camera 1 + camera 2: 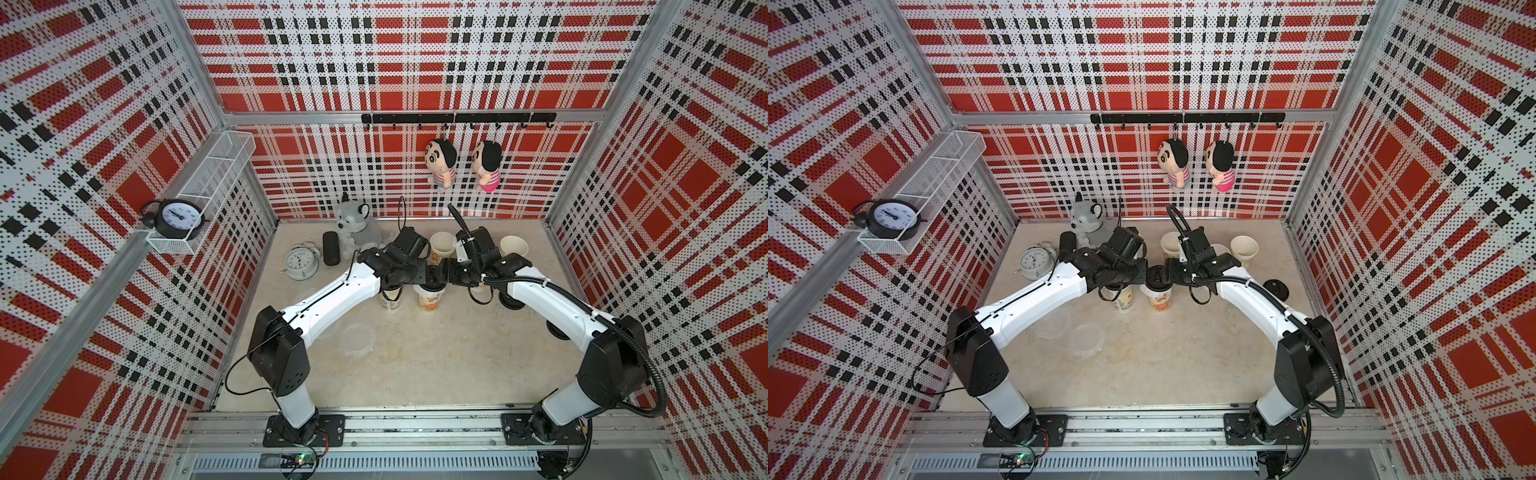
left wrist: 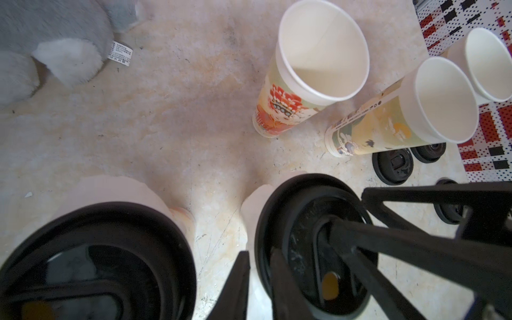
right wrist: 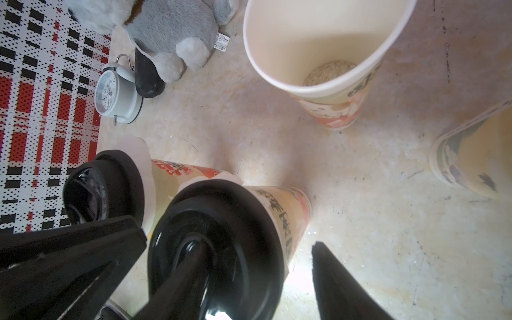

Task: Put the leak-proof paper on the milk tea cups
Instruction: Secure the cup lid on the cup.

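Two milk tea cups (image 1: 430,301) (image 1: 390,300) in the middle wear black lids, with leak-proof paper (image 2: 252,202) (image 3: 133,149) poking out under each lid. My left gripper (image 2: 259,253) is shut on the rim of the black lid (image 2: 304,221) of the centre cup, one finger on each side. My right gripper (image 3: 257,243) is open: one finger lies across that lid's top and the other hangs beside the cup wall. Open cups (image 2: 321,52) (image 2: 443,99) (image 2: 487,63) stand behind. Loose paper sheets (image 1: 1088,338) (image 1: 1054,322) lie on the table nearer the front.
Spare black lids (image 2: 393,166) (image 1: 1276,288) lie at the right, under my right arm. A grey plush (image 1: 353,220), a white alarm clock (image 1: 301,262) and a black cylinder (image 1: 331,248) sit at the back left. Plaid walls enclose the table.
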Controlling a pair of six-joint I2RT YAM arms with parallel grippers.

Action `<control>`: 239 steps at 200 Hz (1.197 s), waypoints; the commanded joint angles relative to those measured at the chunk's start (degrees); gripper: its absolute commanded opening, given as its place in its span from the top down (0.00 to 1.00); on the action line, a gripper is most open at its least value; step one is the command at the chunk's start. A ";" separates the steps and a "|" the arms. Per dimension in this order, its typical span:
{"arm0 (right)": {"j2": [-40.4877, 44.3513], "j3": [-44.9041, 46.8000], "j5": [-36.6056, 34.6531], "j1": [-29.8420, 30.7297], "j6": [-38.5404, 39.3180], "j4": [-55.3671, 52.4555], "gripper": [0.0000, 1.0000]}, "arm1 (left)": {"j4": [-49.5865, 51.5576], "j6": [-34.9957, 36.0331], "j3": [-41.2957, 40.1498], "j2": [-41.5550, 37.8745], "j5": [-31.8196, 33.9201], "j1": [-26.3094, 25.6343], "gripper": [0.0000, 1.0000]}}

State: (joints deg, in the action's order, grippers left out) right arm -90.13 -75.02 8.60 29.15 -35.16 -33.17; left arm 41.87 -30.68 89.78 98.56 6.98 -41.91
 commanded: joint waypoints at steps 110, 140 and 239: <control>-2.11 1.54 -1.05 0.30 1.01 -3.66 0.37 | -0.02 -0.26 -2.21 0.40 -0.82 -0.44 0.79; -2.36 1.70 -0.70 0.30 1.04 -3.48 0.37 | -0.03 -0.60 -3.79 0.57 -0.99 -0.85 0.80; -3.17 1.99 -0.16 0.30 1.14 -3.18 0.37 | 0.06 -1.27 -10.65 1.58 -0.84 -2.38 0.80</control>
State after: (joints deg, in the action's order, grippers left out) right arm -90.61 -75.02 9.65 29.15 -35.00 -32.71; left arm 37.17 -31.97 83.92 97.80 7.57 -42.98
